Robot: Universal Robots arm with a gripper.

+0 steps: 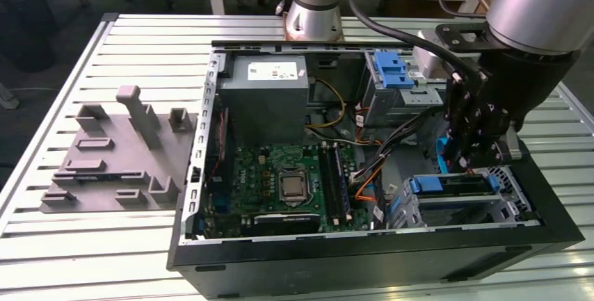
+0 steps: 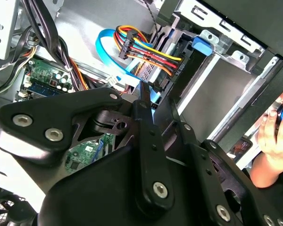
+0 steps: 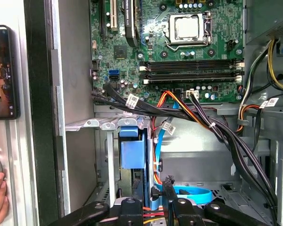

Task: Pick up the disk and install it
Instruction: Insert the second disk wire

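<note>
The disk sits in the drive cage at the near corner of the open computer case, on the exterior view's right, with its blue carrier frame facing the motherboard. In the first wrist view the blue carrier end fills the cage slot. My gripper hangs just above and behind that cage, over the bundle of cables. Its two thin black fingers stand close together with nothing held; they are partly open. A blue flat cable lies right under the fingertips.
The case lies open on a slatted metal table. The grey power supply box and a blue latch with its cage sit at the far side. A grey moulded fixture lies on the exterior view's left. A person's hand rests outside the case.
</note>
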